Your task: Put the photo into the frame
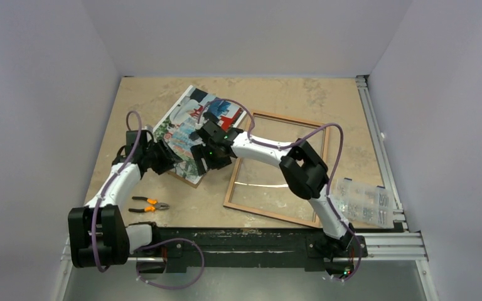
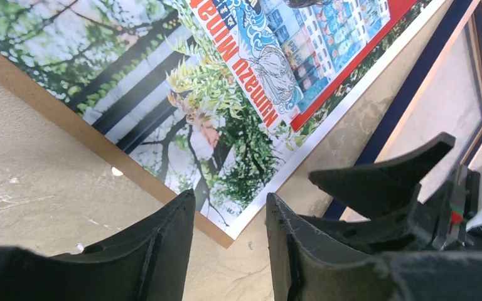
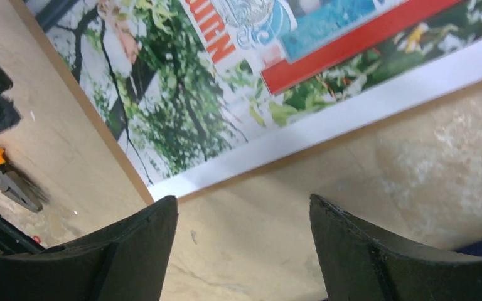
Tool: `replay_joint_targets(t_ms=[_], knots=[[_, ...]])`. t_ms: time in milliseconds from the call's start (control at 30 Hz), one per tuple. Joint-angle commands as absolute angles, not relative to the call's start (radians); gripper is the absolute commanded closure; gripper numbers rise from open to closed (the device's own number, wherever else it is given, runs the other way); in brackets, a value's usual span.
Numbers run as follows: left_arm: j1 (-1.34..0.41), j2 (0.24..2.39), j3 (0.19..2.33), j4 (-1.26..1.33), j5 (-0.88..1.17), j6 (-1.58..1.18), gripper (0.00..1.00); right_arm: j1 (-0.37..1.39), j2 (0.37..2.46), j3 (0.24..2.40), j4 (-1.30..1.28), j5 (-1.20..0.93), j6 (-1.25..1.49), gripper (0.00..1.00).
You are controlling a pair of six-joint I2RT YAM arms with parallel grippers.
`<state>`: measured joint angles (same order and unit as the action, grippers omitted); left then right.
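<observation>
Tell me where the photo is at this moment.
In the top view the photo lies left of centre on the table, on a brown backing board, directly left of the frame and beyond the pliers.

White arm links (image 1: 120, 179), black joints (image 1: 304, 168), looping purple cables (image 1: 139, 133), dark ridged end effector fingers (image 2: 157, 251), possibly green lights (image 1: 225, 133)

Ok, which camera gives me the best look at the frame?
Top external: the whole frame lies flat right of the photo, only partly crossed by the right arm. Left wrist catches just some dark blue rails beyond the photo's edge. Right wrist shows at most a dark sliver at its lower right edge.
</observation>
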<state>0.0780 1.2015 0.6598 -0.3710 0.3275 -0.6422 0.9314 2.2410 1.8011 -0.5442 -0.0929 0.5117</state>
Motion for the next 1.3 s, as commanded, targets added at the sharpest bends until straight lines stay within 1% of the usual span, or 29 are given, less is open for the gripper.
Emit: replay_joint_targets(t_ms=[0, 67, 233, 333, 400, 467, 533, 633, 833, 1100, 1267], knots=[[0.070, 1.230, 0.671, -0.347, 0.307, -0.583, 0.59, 0.936, 2.177, 1.722, -0.699, -0.025, 0.469, 0.24], [0.052, 1.262, 0.669, -0.340, 0.300, -0.574, 0.60, 0.936, 2.145, 1.684, -0.690, -0.031, 0.477, 0.24], [-0.003, 1.366, 0.666, -0.305, 0.289, -0.568, 0.65, 0.931, 2.043, 1.546, -0.522, -0.164, 0.578, 0.24], [-0.038, 1.385, 0.674, -0.311, 0.265, -0.563, 0.73, 0.916, 1.999, 1.458, -0.377, -0.253, 0.669, 0.24], [-0.054, 1.387, 0.685, -0.346, 0.250, -0.570, 0.77, 0.900, 1.975, 1.387, -0.254, -0.319, 0.745, 0.26], [-0.079, 1.396, 0.688, -0.364, 0.249, -0.580, 0.79, 0.878, 1.960, 1.324, -0.146, -0.379, 0.822, 0.30], [-0.118, 1.410, 0.724, -0.426, 0.216, -0.577, 0.84, 0.857, 1.955, 1.280, -0.073, -0.414, 0.871, 0.35], [-0.173, 1.439, 0.775, -0.509, 0.188, -0.585, 0.86, 0.834, 1.954, 1.255, -0.045, -0.425, 0.905, 0.36], [-0.247, 1.505, 0.824, -0.541, 0.204, -0.622, 0.86, 0.813, 1.946, 1.241, -0.036, -0.422, 0.926, 0.37], [-0.330, 1.619, 0.798, -0.399, 0.323, -0.703, 0.87, 0.778, 1.895, 1.202, -0.042, -0.404, 0.923, 0.38], [-0.336, 1.603, 0.773, -0.286, 0.413, -0.741, 0.87, 0.775, 1.876, 1.199, -0.062, -0.393, 0.909, 0.38]])
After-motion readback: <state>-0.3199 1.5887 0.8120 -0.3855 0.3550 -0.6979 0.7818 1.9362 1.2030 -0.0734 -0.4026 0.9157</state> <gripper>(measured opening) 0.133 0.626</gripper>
